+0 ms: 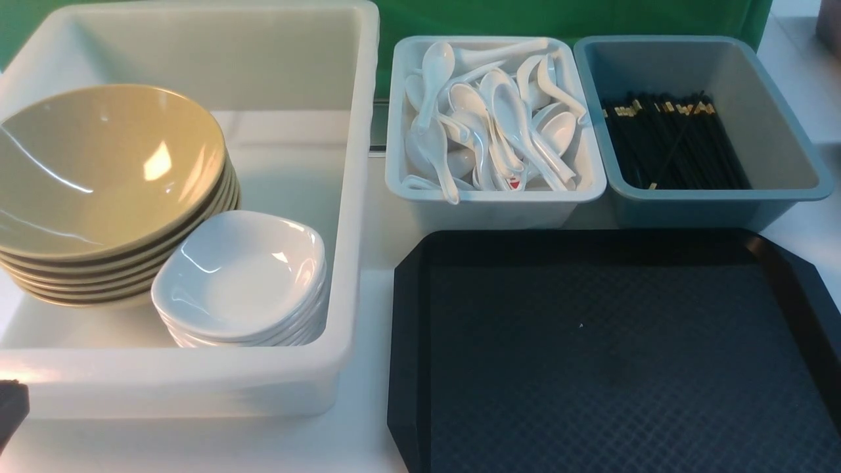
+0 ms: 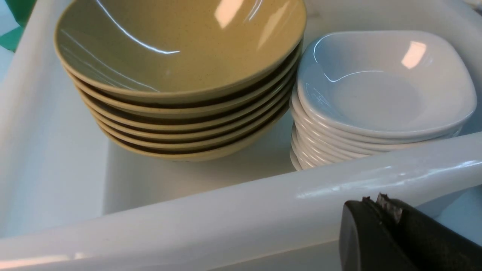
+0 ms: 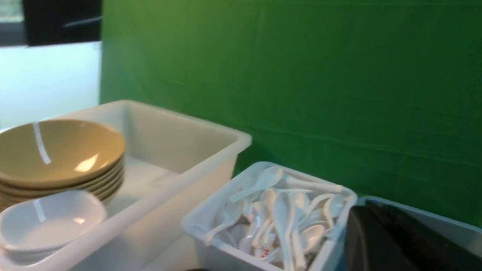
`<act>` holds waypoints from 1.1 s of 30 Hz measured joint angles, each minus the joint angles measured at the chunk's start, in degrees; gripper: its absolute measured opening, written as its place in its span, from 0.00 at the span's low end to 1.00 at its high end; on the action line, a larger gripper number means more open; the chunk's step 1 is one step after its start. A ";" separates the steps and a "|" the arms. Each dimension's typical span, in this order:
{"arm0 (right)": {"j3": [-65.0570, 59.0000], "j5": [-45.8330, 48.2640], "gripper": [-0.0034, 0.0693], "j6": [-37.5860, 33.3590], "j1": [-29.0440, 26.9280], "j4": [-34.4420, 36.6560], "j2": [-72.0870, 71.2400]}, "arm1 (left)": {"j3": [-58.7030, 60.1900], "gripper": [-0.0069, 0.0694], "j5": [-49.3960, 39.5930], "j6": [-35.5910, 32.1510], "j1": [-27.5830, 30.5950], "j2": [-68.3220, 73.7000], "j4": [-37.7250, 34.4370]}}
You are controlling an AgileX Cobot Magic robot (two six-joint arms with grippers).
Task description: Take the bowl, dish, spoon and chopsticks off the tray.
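Both my grippers, left point(image 2: 380, 203) and right point(image 3: 372, 214), are clenched on nothing because the tray point(image 1: 617, 341) looks bare: bowl point(image 1: 98, 164) and dish point(image 1: 243, 276) top stacks in the white tub point(image 1: 355, 197), spoons point(image 1: 493, 118) and chopsticks point(image 1: 670, 138) fill their own bins.

In the front view, only a dark corner of my left gripper point(image 1: 12, 404) peeks in at the edge, and my right gripper is out of that picture. The tray point(image 1: 611, 341) is cut off at the bottom and the right. The stack of bowls point(image 1: 108, 197) runs off the left side. In my right wrist view, my right gripper point(image 3: 395, 241) is a dark blur that hides most of the blue-grey bin point(image 3: 444, 226), so I can't see inside it.
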State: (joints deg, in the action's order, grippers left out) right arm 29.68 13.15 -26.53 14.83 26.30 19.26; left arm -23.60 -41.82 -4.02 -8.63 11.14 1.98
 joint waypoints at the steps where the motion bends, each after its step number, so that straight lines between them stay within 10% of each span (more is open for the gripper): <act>1: -3.48 -3.52 0.11 3.22 -2.32 -3.47 -1.53 | 0.00 0.08 0.00 0.00 0.00 0.00 0.00; 11: -30.29 -4.28 0.11 32.29 -18.04 -28.51 -18.43 | 0.00 0.08 0.00 0.02 0.00 0.00 0.00; 33: -31.27 5.57 0.13 35.71 -20.78 -31.97 -19.90 | 0.00 0.08 -0.01 0.02 0.00 0.00 -0.02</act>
State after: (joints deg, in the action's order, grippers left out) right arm -1.59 18.73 9.18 -5.95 -5.67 -0.64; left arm -23.60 -41.83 -4.00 -8.63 11.14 1.96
